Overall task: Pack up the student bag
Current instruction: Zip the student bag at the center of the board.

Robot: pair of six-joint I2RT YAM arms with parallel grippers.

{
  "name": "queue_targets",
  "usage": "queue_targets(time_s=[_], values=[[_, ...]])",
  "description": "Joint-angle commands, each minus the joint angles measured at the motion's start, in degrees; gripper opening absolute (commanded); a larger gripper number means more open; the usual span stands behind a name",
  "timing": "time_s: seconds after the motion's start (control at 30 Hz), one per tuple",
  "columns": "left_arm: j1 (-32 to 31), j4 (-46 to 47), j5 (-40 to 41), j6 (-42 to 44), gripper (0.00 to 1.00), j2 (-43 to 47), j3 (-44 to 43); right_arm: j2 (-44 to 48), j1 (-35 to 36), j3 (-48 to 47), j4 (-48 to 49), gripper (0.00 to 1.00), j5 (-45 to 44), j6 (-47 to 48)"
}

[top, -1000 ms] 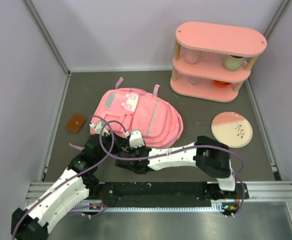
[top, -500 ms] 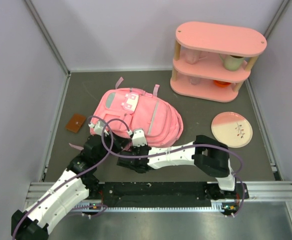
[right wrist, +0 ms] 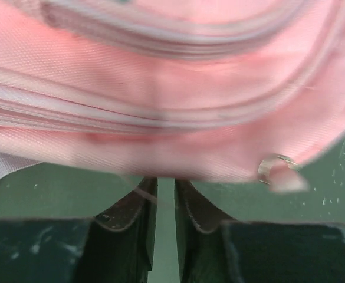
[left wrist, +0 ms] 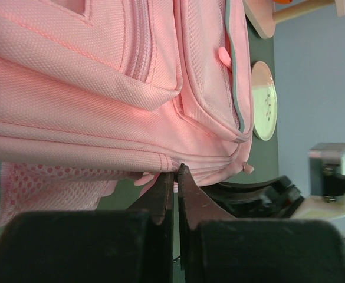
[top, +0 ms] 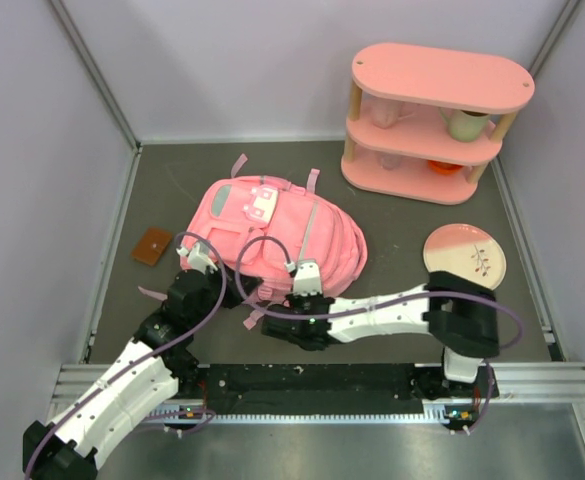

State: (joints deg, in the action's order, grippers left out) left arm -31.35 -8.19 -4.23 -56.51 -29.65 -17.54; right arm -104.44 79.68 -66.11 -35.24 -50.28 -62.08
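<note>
Okay, far left: a small brown square lies flat on the dark table, apart from everything else. Next over, the left gripper is held up off the table at the near-left edge of the bag. In the left wrist view its fingers are pressed together right under the bag's bottom seam, beside a small pink tab. Can't tell if anything is caught between them.

The bag lies flat in the middle-left of the table, front pockets up, between the brown square and the plate, with its loose straps pointing toward the back wall.

The right gripper is at the bag's near edge, toward the middle. In the right wrist view, which is blurry, its fingers stand close together with a thin slit between them, tips just under the pink fabric. Can't tell if they pinch anything. A blurred metal zip ring hangs off the bag's edge just to their right.

Back right is a pink oval shelf unit with cups on its tiers. The plate, pink with a sprig pattern, lies in front of it, well apart from the bag.
</note>
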Motion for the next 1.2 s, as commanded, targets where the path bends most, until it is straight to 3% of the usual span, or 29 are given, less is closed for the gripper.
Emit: queue_targets(time_s=[0.0, 0.1, 0.17, 0.4, 0.8, 0.93, 1.17], values=[[-0.6, 4.3, -1.0, 0.6, 0.00, 1.5, -0.4, 12.6, -0.4, 8.6, 15.7, 0.22, 1.1, 0.4], [-0.6, 4.4, -1.0, 0.9, 0.00, 1.5, -0.5, 19.2, -0.5, 17.7, 29.6, 0.37, 6.3, 6.1], [-0.6, 4.5, -1.0, 1.0, 0.00, 1.5, -0.6, 19.3, -0.6, 19.2, 34.8, 0.59, 8.6, 8.0], [-0.6, 4.8, -1.2, 0.6, 0.00, 1.7, -0.9, 10.5, -0.6, 11.9, 31.6, 0.60, 8.2, 6.2], [-0.6, 5.2, -2.9, -0.4, 0.00, 1.5, -1.2, 0.5, -2.5, 4.5, 27.1, 0.45, 2.1, 2.8], [-0.6, 5.7, -3.0, -0.7, 0.00, 1.5, -0.7, -0.7, -4.5, 4.3, 26.8, 0.26, 2.6, 2.8], [-0.5, 5.5, -2.2, -0.4, 0.00, 1.7, -0.3, 1.4, -5.2, 6.9, 27.1, 0.05, 3.3, 3.8]])
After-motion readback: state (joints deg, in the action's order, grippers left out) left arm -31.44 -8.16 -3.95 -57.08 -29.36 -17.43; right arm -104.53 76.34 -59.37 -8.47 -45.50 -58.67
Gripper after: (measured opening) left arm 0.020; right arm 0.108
